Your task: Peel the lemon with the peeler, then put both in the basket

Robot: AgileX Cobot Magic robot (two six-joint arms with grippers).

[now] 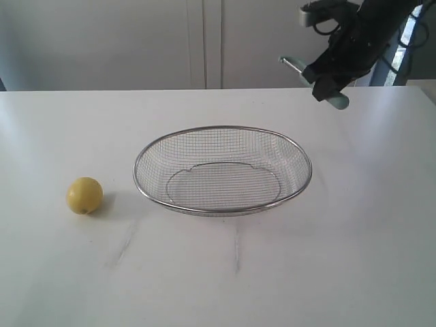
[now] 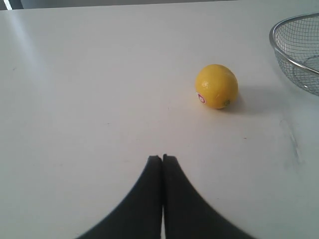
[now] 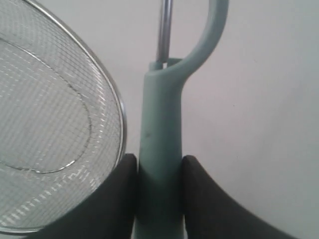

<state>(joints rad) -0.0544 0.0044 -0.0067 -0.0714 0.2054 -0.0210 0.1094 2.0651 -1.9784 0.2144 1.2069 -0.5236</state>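
Note:
The yellow lemon rests on the white table, left of the wire mesh basket. It carries a small red sticker. My right gripper hangs in the air behind the basket's right end, shut on the teal handle of the peeler. The peeler's metal blade points away to the left. My left gripper is shut with nothing in it, low over the table a short way from the lemon; it is out of the exterior view.
The basket has nothing in it. A pale wall with cabinet doors runs behind the table's far edge. Faint scuff marks streak the tabletop in front of the basket.

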